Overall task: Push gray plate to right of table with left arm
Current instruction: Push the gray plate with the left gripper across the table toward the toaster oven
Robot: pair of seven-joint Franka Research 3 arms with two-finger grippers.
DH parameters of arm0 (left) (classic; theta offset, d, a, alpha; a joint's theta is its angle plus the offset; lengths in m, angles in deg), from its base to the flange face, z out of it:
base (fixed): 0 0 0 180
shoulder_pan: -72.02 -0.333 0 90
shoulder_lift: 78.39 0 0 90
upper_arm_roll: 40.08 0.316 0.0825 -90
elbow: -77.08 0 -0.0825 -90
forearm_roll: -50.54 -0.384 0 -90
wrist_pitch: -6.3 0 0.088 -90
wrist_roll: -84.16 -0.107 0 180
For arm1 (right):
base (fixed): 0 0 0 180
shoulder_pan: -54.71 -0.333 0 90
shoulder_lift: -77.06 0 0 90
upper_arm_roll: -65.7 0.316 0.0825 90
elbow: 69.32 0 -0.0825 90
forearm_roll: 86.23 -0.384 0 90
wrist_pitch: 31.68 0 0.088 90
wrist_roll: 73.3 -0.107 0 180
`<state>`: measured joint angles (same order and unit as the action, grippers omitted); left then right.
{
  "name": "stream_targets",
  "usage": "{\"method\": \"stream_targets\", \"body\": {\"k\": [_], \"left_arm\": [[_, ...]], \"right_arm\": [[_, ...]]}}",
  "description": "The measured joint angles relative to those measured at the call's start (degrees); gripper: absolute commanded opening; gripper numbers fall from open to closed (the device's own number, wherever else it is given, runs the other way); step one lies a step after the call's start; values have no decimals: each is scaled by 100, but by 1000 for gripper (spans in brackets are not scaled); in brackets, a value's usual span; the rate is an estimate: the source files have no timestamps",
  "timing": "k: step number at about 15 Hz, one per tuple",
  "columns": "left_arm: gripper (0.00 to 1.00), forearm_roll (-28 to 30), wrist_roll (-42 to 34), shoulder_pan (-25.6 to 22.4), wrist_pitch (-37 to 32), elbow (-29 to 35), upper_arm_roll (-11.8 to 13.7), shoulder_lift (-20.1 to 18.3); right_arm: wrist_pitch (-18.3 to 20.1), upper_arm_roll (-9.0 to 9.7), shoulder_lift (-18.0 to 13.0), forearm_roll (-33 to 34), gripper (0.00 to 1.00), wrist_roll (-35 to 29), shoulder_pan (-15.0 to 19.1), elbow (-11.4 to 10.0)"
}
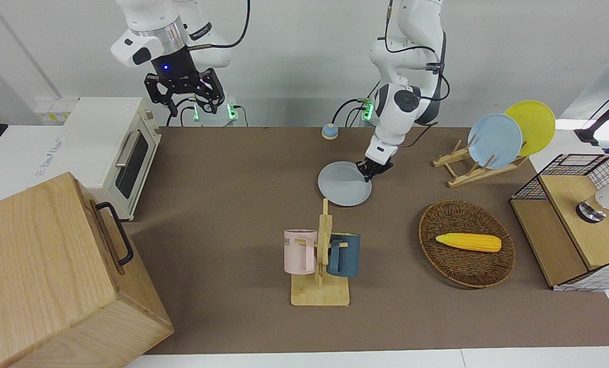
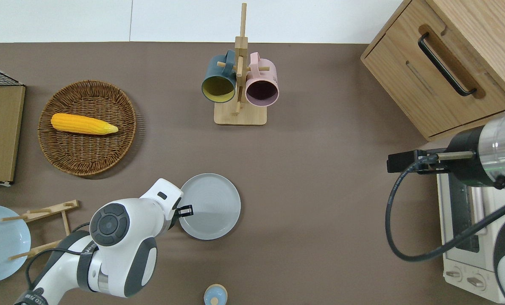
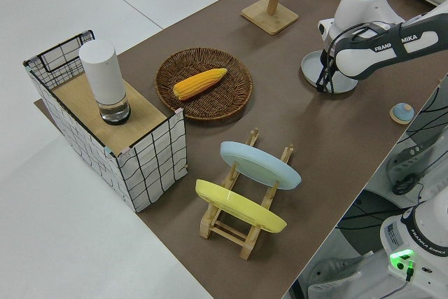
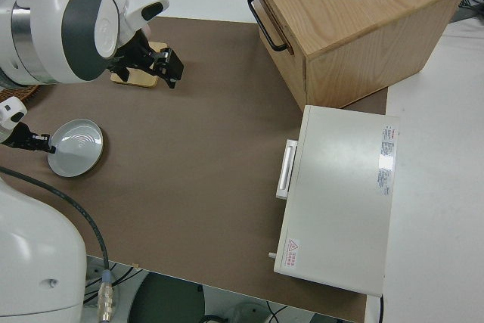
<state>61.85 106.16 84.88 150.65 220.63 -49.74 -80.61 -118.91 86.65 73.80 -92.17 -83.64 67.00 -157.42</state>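
The gray plate point(image 2: 214, 205) lies flat on the brown table point(image 2: 320, 237), nearer to the robots than the mug rack. It also shows in the front view point(image 1: 341, 186), the left side view point(image 3: 309, 68) and the right side view point(image 4: 77, 149). My left gripper point(image 2: 185, 210) is low at the plate's rim on the side toward the left arm's end of the table, touching it; it also shows in the front view point(image 1: 368, 171). My right gripper point(image 1: 187, 102) is open, empty and parked.
A mug rack point(image 2: 239, 115) with two mugs stands farther from the robots. A wicker basket point(image 2: 87, 165) holds a corn cob point(image 2: 82, 124). A plate rack point(image 1: 468, 168) holds a sky-blue plate point(image 1: 494, 140) and a yellow plate point(image 1: 534, 125). A toaster oven point(image 1: 107, 148) and a wooden cabinet point(image 1: 53, 276) stand at the right arm's end. A small blue bell point(image 2: 215, 295) is near the robots.
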Motion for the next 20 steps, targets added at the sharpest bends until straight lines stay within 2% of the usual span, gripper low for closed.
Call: {"method": "stream_targets", "body": {"k": [6,16,20], "left_arm": [[0,418,33,320,154,-5,-23,66],[0,598,357,980,322,-281,-17,338],[0,899,362,1227,438,-405,-14,471]], "right_arm": [[0,0,0,0,996,0,0,0],[0,0,0,0,996,0,0,0],[0,0,0,0,996,0,0,0]]}}
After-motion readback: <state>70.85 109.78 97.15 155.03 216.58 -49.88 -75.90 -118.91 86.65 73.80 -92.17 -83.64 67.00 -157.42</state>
